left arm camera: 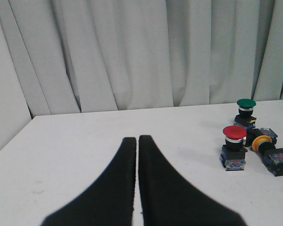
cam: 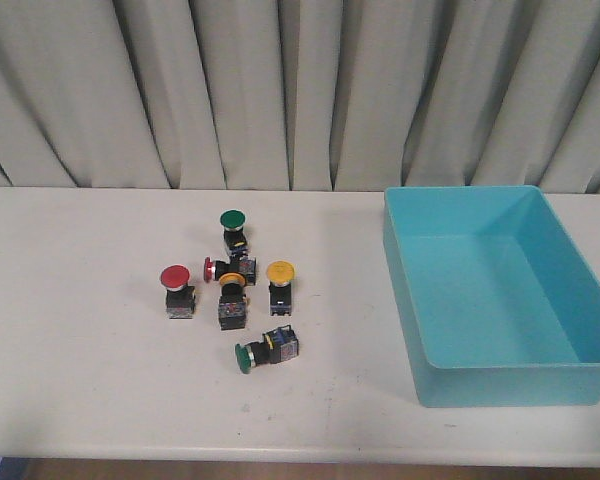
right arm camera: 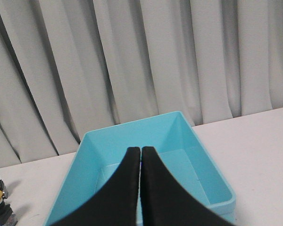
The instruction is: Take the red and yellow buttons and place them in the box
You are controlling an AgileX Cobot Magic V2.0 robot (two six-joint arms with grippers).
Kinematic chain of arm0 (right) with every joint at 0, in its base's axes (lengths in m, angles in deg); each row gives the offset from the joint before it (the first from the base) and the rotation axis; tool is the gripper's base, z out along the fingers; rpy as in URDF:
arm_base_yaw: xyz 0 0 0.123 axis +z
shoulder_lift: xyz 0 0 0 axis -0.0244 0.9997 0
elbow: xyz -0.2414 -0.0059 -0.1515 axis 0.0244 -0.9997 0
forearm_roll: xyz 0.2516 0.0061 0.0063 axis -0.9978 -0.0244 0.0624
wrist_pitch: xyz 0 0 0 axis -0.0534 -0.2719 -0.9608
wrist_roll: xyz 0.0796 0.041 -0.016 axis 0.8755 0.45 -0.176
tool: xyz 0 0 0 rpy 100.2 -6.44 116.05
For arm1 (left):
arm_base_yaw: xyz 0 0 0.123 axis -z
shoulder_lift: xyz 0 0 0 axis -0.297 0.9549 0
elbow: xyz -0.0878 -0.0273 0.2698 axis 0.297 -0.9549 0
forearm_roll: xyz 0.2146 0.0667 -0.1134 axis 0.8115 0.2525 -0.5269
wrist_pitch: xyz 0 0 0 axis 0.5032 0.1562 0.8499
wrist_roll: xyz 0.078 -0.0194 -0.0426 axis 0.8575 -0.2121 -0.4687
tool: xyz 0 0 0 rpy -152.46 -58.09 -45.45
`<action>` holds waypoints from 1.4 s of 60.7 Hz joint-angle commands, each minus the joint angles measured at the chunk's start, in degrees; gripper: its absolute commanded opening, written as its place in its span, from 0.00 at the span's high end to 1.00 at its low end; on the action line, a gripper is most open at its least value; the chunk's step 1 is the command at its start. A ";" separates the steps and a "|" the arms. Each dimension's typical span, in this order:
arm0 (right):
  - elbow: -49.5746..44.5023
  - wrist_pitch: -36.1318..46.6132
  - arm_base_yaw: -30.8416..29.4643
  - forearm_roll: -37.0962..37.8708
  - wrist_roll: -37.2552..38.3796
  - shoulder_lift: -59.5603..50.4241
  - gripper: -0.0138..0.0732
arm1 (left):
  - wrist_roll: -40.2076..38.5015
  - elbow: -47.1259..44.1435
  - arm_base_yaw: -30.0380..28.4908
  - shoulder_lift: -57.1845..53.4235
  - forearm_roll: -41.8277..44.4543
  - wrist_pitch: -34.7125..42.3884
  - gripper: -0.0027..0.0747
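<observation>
Left gripper (left arm camera: 137,139): fingers pressed together, nothing between them, hanging above bare worktop (cam: 70,330) to the side of the cluster.
Right gripper (right arm camera: 141,149): also closed and empty, pointing over the box (cam: 500,290).
Box: on the right part of the worktop, well apart from the buttons; it looks empty, so I judge no button is placed yet.
Buttons: a tight group near the middle. Red button (cam: 176,284) stands upright on the left edge of the group, yellow button (cam: 280,280) upright on its right edge. A second red one (cam: 216,268) and a second yellow one (cam: 231,297) lie or lean in the centre, touching each other. Green button (cam: 233,226) behind, another green one (cam: 263,350) lying in front.
Step in hand: I think the first pick. The gripper must open before it goes down.
Good way: begin with the outer red button, it has free room on its left side; close on the black body under the cap.
Risk: centre pair is crowded, fingers may push the neighbours.
Edges: front edge of worktop is not far from the lying green button; the box wall must be cleared from above.
</observation>
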 commanded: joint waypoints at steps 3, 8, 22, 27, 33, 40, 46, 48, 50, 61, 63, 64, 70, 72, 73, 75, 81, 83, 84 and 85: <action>-0.09 4.01 -0.29 0.27 -0.10 -0.69 0.84 | -0.44 -1.32 -0.14 -1.42 -0.63 4.68 0.98; -0.09 4.01 -0.29 0.27 -0.10 -0.69 0.84 | -0.44 -1.32 -0.14 -1.42 -0.63 4.68 0.98; -0.09 4.45 -0.29 0.27 -0.10 -0.69 0.85 | -0.61 -1.32 -0.14 -1.42 -0.63 6.37 0.98; -0.09 4.45 -0.29 0.27 -0.10 -0.69 0.85 | -2.19 -1.32 -0.14 -1.42 -0.63 8.68 0.98; -0.09 4.71 -0.29 0.13 -0.03 -0.69 0.85 | -5.93 -1.32 -0.14 -1.42 -0.63 11.99 0.98; -0.09 4.98 -0.29 -0.59 0.96 -0.69 0.85 | -8.44 -1.32 -0.14 -1.42 -0.63 15.91 0.98; -0.09 4.57 -0.29 -3.92 3.21 -0.69 0.85 | -12.05 -0.69 -0.14 -1.42 -0.63 20.19 0.98; 0.02 4.21 -0.29 -4.84 3.16 -0.69 0.85 | -14.08 -0.69 -0.14 -1.42 -0.63 22.32 0.98; 0.11 4.21 -0.29 -5.78 3.16 -0.69 0.85 | -16.22 -0.69 -0.14 -1.42 -0.63 24.32 0.98; 5.80 -1.06 -0.25 -11.24 2.42 -0.43 0.85 | -30.52 -0.69 -0.14 -1.42 -0.50 37.95 0.98; 8.08 -2.54 -0.25 -11.24 2.19 -0.22 0.85 | -33.44 -0.40 -0.14 -1.42 -0.05 39.36 0.98; 9.07 -3.68 -0.25 -11.24 1.83 0.04 0.84 | -34.50 -0.13 -0.14 -1.42 0.30 39.45 0.98; 17.00 -8.48 -0.25 -11.31 -3.52 2.87 0.84 | -40.18 4.04 -0.14 -0.69 7.75 34.66 0.98; 19.62 -9.67 -0.25 -11.84 -5.96 4.57 0.84 | -42.04 6.01 -0.09 0.05 11.55 32.26 0.98; 20.61 -10.08 -0.25 -12.14 -6.83 5.33 0.84 | -42.73 6.81 -0.09 0.40 13.09 30.94 0.98; 23.02 -10.95 -0.25 -13.23 -8.91 7.39 0.84 | -44.71 8.82 -0.09 1.59 16.83 29.04 0.98; 28.87 -11.63 -0.25 -16.83 -16.09 13.83 0.81 | -50.77 13.95 -0.09 6.93 25.02 26.40 0.97; 30.38 -11.63 -0.25 -18.17 -19.04 15.78 0.79 | -52.70 15.61 -0.09 9.14 27.55 25.99 0.97; 30.93 -11.63 -0.25 -18.99 -20.23 16.88 0.78 | -53.77 16.57 -0.09 10.51 29.03 25.94 0.97; 31.70 -11.63 -0.25 -19.54 -21.99 17.58 0.76 | -54.64 17.20 -0.09 11.45 30.16 25.94 0.97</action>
